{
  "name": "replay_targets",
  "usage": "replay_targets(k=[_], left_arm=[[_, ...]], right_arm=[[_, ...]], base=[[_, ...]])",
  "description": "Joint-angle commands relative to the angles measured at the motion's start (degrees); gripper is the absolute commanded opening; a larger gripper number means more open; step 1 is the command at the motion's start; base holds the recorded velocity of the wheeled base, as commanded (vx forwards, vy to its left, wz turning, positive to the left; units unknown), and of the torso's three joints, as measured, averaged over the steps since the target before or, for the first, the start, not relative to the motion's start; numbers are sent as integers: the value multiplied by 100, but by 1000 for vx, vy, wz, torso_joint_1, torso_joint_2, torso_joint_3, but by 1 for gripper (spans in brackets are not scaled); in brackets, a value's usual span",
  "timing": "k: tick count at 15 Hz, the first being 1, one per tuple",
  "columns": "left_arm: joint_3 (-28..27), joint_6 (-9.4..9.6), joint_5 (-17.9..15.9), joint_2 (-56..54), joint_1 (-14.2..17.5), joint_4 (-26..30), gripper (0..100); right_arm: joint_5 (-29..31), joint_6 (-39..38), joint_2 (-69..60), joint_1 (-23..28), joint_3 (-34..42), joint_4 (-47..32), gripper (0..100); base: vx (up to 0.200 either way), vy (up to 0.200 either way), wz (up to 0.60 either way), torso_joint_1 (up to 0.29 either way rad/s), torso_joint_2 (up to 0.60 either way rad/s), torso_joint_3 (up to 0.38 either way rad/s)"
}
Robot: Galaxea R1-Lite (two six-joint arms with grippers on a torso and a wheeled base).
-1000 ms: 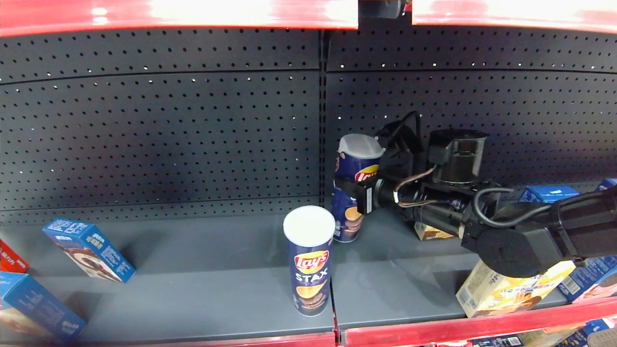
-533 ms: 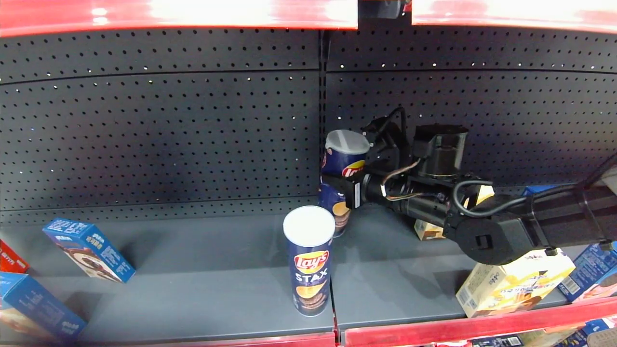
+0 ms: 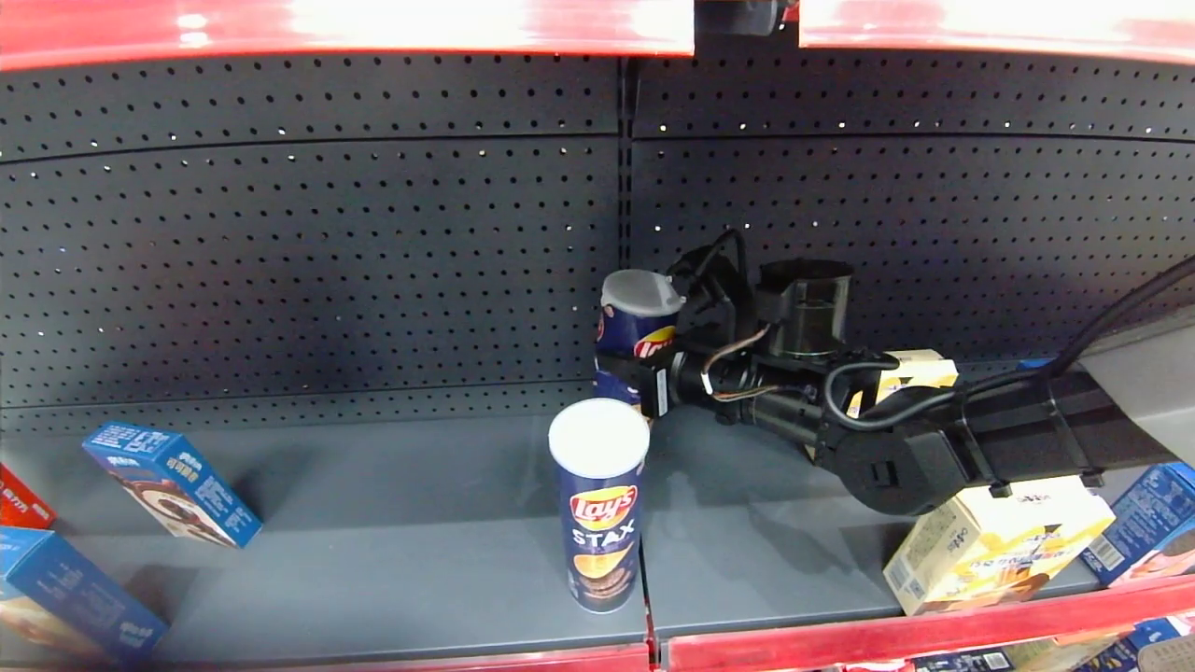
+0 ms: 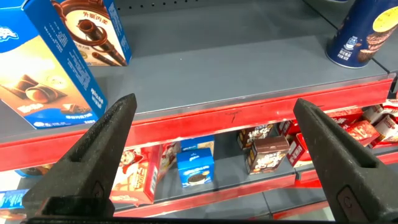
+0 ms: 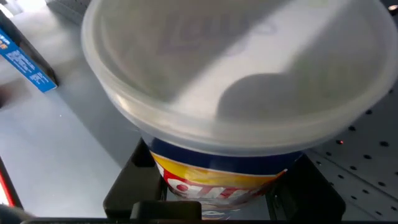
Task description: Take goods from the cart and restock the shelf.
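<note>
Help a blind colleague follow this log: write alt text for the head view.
The right gripper holds a chip can near the back of a grey shelf, behind a second can standing upright near the front edge. Blue boxes sit at the left end and yellow boxes at the right.

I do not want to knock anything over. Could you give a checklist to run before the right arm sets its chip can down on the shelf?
1. Right gripper jaws shut on held chip can: ok.
2. Its lid seated: ok.
3. Its base resting on the shelf: cannot tell, hidden by the standing chip can.
4. Standing chip can upright: ok.
5. Left gripper jaws open, away from both cans: ok.
</note>
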State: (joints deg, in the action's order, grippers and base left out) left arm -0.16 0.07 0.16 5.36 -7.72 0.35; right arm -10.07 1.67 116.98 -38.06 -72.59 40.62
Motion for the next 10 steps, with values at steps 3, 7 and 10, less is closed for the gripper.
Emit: replay_targets(k=[3, 7, 10], left_arm=[[-2, 1, 2, 9, -2, 0, 100], [7, 1, 2, 9, -2, 0, 100], [7, 1, 2, 9, -2, 0, 100]], right_arm=[[-83, 9, 211, 53, -141, -10, 0], [-83, 18, 334, 79, -202, -10, 0], [-83, 35, 387, 88, -202, -28, 0]], base=[[0, 0, 0, 0, 0, 0], [0, 0, 0, 0, 0, 0], [0, 0, 0, 0, 0, 0]])
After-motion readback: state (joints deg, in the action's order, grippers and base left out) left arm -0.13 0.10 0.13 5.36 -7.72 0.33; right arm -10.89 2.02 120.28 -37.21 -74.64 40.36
